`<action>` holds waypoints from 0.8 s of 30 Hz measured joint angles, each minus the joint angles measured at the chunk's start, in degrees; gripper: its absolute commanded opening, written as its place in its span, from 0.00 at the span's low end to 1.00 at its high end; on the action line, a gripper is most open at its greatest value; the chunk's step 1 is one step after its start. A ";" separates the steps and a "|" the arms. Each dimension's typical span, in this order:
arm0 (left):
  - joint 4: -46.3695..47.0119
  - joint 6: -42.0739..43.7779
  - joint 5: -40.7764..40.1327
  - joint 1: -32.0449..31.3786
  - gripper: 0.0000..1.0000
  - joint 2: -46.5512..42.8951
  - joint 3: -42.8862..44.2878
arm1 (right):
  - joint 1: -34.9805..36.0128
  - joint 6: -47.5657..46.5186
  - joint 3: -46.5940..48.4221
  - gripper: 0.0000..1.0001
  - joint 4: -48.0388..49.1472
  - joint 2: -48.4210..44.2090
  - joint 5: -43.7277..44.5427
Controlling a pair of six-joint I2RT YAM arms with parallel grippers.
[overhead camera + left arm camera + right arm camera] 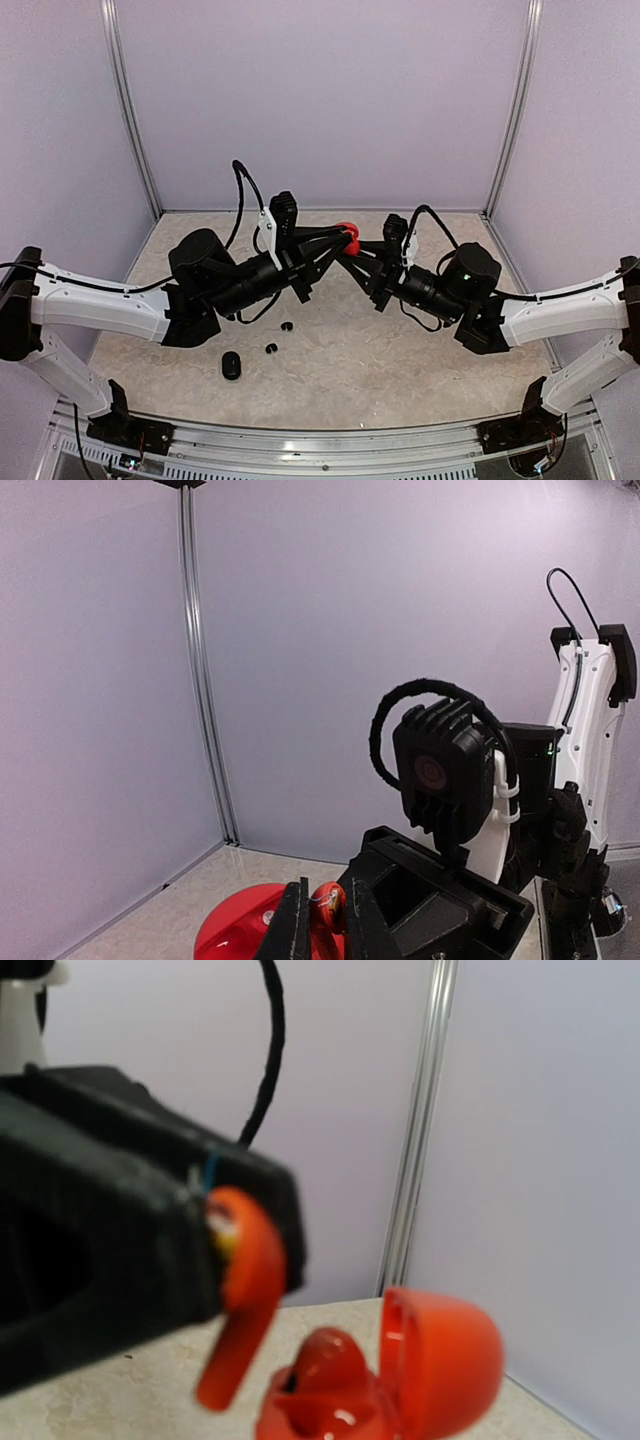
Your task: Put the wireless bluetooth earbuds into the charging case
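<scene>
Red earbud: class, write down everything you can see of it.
The red earbud is glossy red plastic: a rounded head and a slim stem hanging downward. The fingers of the left gripper pinch its head, holding it in the air, just beside and above the open red charging case. It seems not to touch the case.

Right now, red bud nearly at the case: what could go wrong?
The left gripper pinches the red earbud by its head only, stem hanging free beside the open red case; it may twist or miss the socket. The right gripper holds that case in mid-air, so a push could shift it or drop the bud onto the table.
</scene>
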 measured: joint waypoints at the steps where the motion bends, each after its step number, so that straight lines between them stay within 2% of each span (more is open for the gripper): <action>1: 0.07 0.26 -0.20 0.00 0.07 0.02 0.15 | 0.09 0.00 0.00 0.07 0.04 0.00 0.00; 24: 1.27 2.86 -2.86 -0.11 0.07 1.75 0.31 | 0.35 1.03 -0.70 0.07 2.12 -0.13 -0.94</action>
